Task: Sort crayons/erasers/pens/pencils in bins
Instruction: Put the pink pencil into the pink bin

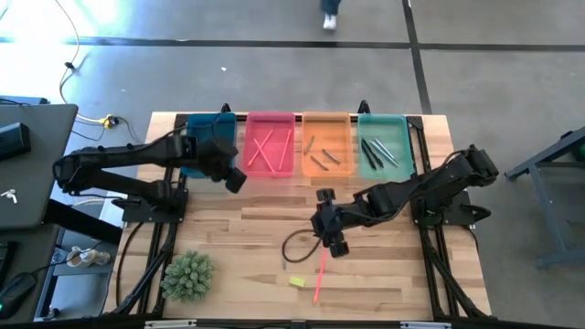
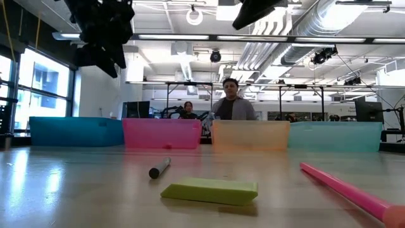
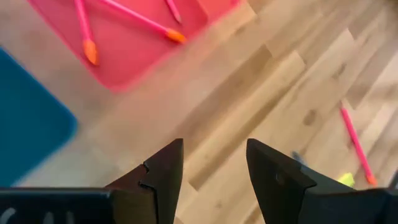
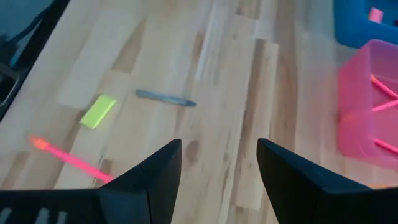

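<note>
Four bins stand in a row at the table's far side: blue [image 1: 206,142], pink [image 1: 271,144] with long pink sticks, orange [image 1: 327,144] with short grey sticks, and teal [image 1: 382,144] with long dark sticks. A yellow-green eraser [image 1: 297,281], a long pink stick [image 1: 320,274] and a short grey crayon [image 4: 165,98] lie on the wood near the table's near edge. My left gripper [image 1: 235,180] is open and empty above the table, just nearer than the blue and pink bins. My right gripper [image 1: 335,245] is open and empty above the table's middle, over the pink stick's far end.
A green spiky plant [image 1: 187,274] stands at the near left. A black cable loop [image 1: 297,242] hangs beside my right gripper. A small pink eraser [image 4: 375,15] lies in the blue bin. People [image 2: 231,101] show in the room beyond the bins.
</note>
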Robot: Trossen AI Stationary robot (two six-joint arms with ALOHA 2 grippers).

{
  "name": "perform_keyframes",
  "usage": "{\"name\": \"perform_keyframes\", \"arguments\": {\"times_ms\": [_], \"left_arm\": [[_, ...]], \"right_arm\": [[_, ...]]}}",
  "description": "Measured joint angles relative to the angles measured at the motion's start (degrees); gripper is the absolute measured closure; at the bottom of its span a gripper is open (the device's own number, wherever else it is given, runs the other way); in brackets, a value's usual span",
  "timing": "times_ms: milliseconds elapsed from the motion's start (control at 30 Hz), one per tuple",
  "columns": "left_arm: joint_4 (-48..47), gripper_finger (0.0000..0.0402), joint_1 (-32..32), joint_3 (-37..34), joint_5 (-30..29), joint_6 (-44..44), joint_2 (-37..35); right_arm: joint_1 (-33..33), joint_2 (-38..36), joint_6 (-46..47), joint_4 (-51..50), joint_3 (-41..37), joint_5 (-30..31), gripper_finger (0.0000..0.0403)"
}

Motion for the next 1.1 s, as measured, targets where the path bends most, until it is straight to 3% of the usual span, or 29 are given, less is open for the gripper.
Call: {"name": "perform_keyframes", "arguments": {"times_ms": [700, 967, 1100], "left_arm": [[0.15, 0.0236, -29.63, -0.04, -10.27, -32.29, 0.04], [0.31, 0.0236, -34.32, -0.07, -13.24, -35.72, 0.04], [0.31, 0.0236, -34.74, -0.07, -15.15, -35.72, 0.04]], "right_arm": [[2.66, 2.36, -11.95, -3.99, 5.83, -0.35, 0.0201], [3.66, 10.91, -16.11, -14.61, 15.84, -1.24, 0.0201], [3.90, 14.75, -16.87, -18.29, 17.31, -1.67, 0.0201]]}}
